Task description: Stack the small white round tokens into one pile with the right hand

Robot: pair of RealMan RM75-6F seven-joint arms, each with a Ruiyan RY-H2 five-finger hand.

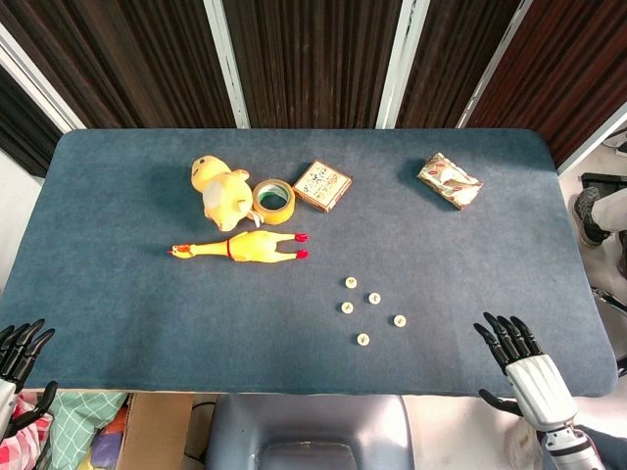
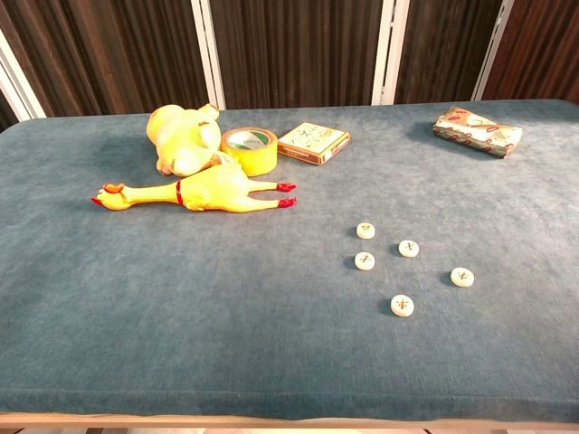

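Several small white round tokens lie apart on the blue table, none stacked: one at the far end (image 1: pixel 351 282) (image 2: pixel 365 231), one beside it (image 1: pixel 374 298) (image 2: pixel 409 248), one to the left (image 1: pixel 347 307) (image 2: pixel 365 261), one to the right (image 1: pixel 400 320) (image 2: pixel 462 277) and the nearest (image 1: pixel 362 340) (image 2: pixel 402 306). My right hand (image 1: pixel 524 367) hovers at the table's near right edge, fingers spread, empty, well right of the tokens. My left hand (image 1: pixel 20 357) hangs off the near left corner, fingers apart, holding nothing. Neither hand shows in the chest view.
A yellow rubber chicken (image 1: pixel 245 248) lies left of the tokens, with a yellow pig toy (image 1: pixel 219 191), a tape roll (image 1: pixel 273 200) and a small patterned box (image 1: pixel 322 185) behind it. A wrapped packet (image 1: pixel 450 180) sits at the far right.
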